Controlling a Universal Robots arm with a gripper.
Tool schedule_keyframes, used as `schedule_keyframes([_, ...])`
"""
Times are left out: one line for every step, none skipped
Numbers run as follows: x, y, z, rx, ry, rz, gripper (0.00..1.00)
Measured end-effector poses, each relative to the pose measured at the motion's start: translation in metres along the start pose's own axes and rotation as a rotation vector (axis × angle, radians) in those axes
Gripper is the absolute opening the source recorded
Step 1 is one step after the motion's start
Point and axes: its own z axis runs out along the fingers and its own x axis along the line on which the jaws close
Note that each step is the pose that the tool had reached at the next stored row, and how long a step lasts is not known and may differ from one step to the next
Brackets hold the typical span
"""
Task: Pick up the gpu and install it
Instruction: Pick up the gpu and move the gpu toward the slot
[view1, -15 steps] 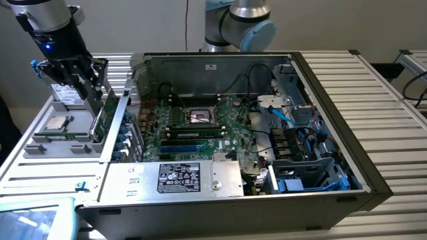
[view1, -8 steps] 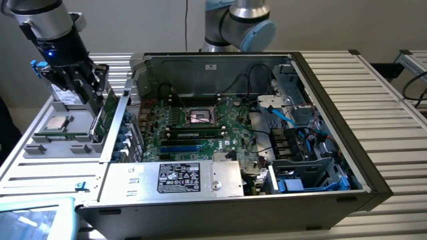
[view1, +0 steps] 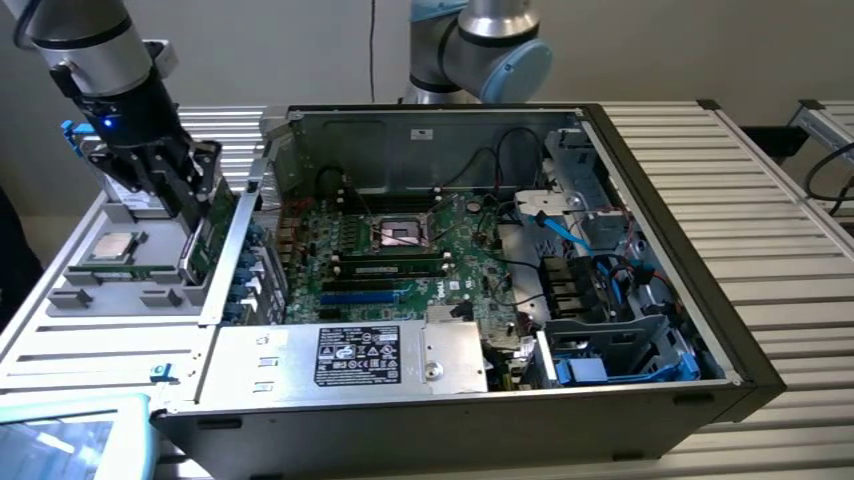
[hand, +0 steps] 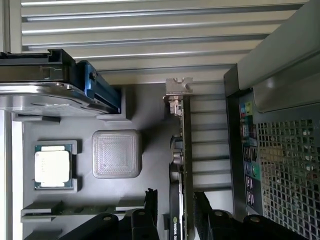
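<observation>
We saw a robotics lab set up for computer assembly. A robot arm (view1: 481, 50) stood behind an opened computer case (view1: 400, 150), which lay on a desk (view1: 774, 200) of ribbed aluminium slats with its motherboard (view1: 387, 260) bared. Toward the desk's edge on the exterior view's left, a grey moulded parts tray (view1: 80, 300) held a loose processor (view1: 114, 247).

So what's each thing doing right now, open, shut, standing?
Green-and-black gpu card: standing on edge in the grey tray.
Black gripper: open, straddling the gpu card.
Black computer case: lying down, side open.
Square silver processor chip: flat in its tray pocket.
</observation>
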Motion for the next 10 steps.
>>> schedule_keyframes([0.000, -0.0003, 0.0018, 0.0000, 0.0002, 0.000, 0.43])
schedule_keyframes([0.000, -0.0008, 0.0036, -0.0002, 0.0001, 0.000, 0.43])
schedule_keyframes([0.000, -0.0015, 0.0054, -0.0005, 0.0000, 0.000, 0.43])
schedule_keyframes([0.000, -0.0020, 0.0072, -0.0007, 0.0001, 0.000, 0.43])
schedule_keyframes([0.000, -0.0026, 0.0090, -0.0012, 0.0001, 0.000, 0.43])
schedule_keyframes([0.000, -0.0032, 0.0108, -0.0017, 0.0001, 0.000, 0.43])
schedule_keyframes([0.000, -0.0037, 0.0125, -0.0020, 0.0002, 0.000, 0.43])
schedule_keyframes([0.000, -0.0042, 0.0143, -0.0025, 0.0003, 0.000, 0.43])
schedule_keyframes([-0.001, -0.0045, 0.0161, -0.0028, 0.0002, 0.000, 0.43])
schedule_keyframes([-0.001, -0.0048, 0.0179, -0.0031, 0.0002, 0.000, 0.43])
